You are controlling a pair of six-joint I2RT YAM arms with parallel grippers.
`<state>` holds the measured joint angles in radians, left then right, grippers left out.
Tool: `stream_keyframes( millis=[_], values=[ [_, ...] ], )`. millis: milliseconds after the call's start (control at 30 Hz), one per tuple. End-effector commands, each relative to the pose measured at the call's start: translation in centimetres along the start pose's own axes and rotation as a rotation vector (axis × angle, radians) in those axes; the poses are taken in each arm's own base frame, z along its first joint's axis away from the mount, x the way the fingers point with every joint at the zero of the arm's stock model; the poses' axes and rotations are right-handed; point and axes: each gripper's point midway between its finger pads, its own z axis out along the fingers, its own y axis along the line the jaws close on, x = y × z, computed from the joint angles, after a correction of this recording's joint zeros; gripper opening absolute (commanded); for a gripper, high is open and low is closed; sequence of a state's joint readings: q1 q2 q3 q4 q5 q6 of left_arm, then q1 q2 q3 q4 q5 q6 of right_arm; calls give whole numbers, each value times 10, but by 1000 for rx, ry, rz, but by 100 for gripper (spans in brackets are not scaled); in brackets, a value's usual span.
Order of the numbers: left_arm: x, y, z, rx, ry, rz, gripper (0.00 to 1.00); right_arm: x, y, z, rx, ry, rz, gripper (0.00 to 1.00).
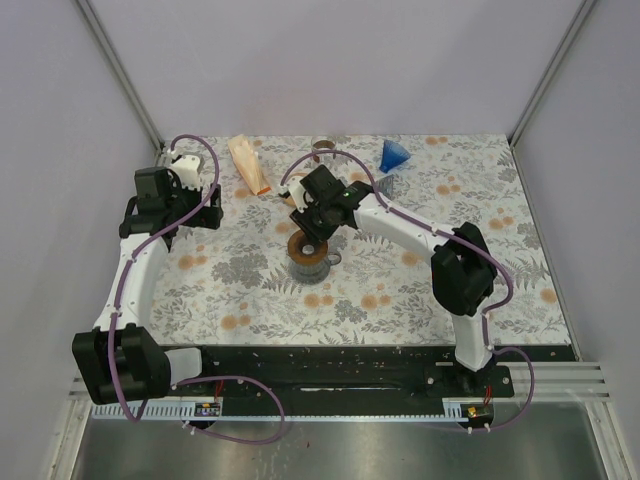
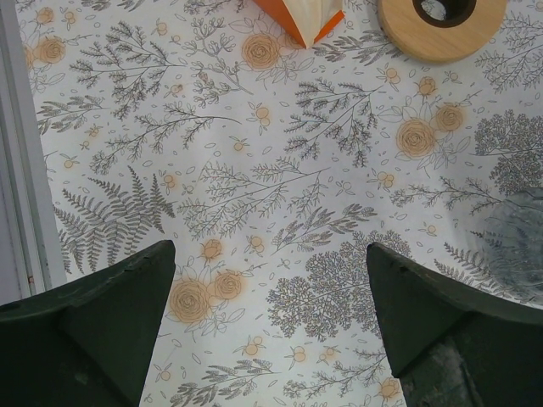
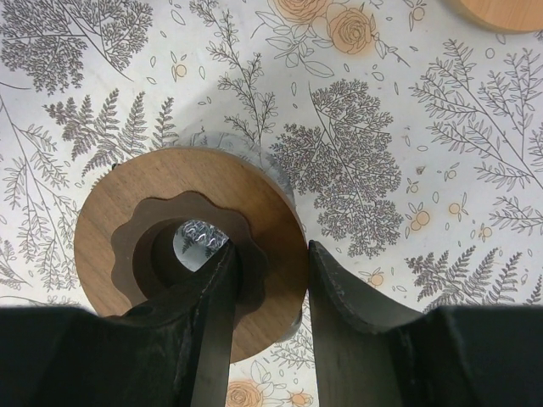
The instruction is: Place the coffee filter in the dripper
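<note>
The coffee filter [image 1: 250,165] is a flat orange and cream wedge lying at the back left of the floral cloth; its tip [image 2: 307,15] shows in the left wrist view. A blue cone, the dripper [image 1: 393,155], lies on its side at the back right. A wooden ring [image 3: 170,212] with a scalloped hole rests on a glass cup [image 1: 309,262] mid-table. My right gripper [image 3: 270,250] [image 1: 308,225] is shut on this ring, one finger inside the hole, the other against the outer rim. Left of the filter, my left gripper [image 2: 270,254] [image 1: 205,205] hangs open over bare cloth.
A second, plain wooden ring [image 1: 323,147] [image 2: 441,21] lies at the back between the filter and the blue cone; its edge [image 3: 501,13] also shows in the right wrist view. White walls close in the table on three sides.
</note>
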<state>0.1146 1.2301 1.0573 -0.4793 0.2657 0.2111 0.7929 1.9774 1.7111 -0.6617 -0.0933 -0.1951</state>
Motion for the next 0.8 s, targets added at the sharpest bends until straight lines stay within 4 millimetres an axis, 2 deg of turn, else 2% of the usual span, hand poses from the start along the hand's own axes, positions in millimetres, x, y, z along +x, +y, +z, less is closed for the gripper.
stream_keyframes(
  millis=[0, 100, 267, 533, 633, 767],
  values=[
    [-12, 2, -2, 3, -47, 13, 99, -18, 1, 3, 16, -54, -41, 7],
    [-10, 1, -1, 6, -44, 12, 99, -16, 2, 4, 12, -49, -45, 14],
    [-12, 2, -2, 2, -47, 15, 99, -12, 7, 3, -12, -44, -66, 34],
    [-11, 3, -2, -4, -43, 14, 99, -11, 7, -3, -19, -16, -103, 52],
    [-10, 3, -2, -2, -42, 16, 99, -18, 5, -12, -11, -30, -109, 57],
    [-10, 3, -2, -3, -40, 17, 99, -37, 4, -33, 2, -93, -118, 70]
  ],
)
